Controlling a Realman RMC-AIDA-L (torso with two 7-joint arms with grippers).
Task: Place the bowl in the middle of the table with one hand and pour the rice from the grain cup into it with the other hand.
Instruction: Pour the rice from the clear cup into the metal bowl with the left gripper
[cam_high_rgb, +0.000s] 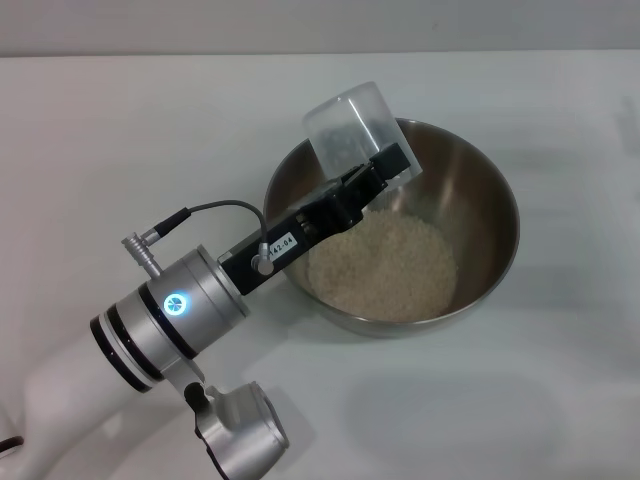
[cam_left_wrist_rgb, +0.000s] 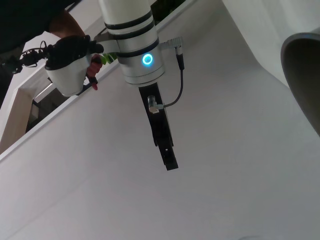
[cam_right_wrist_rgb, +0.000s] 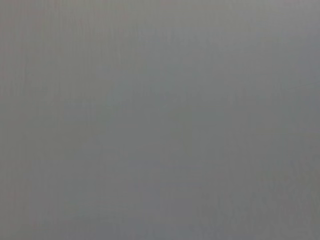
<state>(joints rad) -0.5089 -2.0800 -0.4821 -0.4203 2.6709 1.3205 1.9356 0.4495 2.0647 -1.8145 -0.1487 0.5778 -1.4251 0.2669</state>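
Note:
The steel bowl (cam_high_rgb: 497, 205) stands on the white table (cam_high_rgb: 140, 130), a little right of centre in the head view. A mass of pale rice (cam_high_rgb: 385, 265) lies in its bottom. My left gripper (cam_high_rgb: 372, 168) reaches from the lower left over the bowl's near-left rim. It is shut on the clear grain cup (cam_high_rgb: 345, 120), which is tipped above the bowl's back-left rim and looks empty. The bowl's rim (cam_left_wrist_rgb: 302, 65) shows at the edge of the left wrist view. The right gripper is out of the head view, and the right wrist view shows only plain grey.
A silver arm with a blue light ring (cam_left_wrist_rgb: 146, 60) and a black finger shows over the white table in the left wrist view. Bare tabletop lies all around the bowl. The table's far edge (cam_high_rgb: 320, 54) runs along the back.

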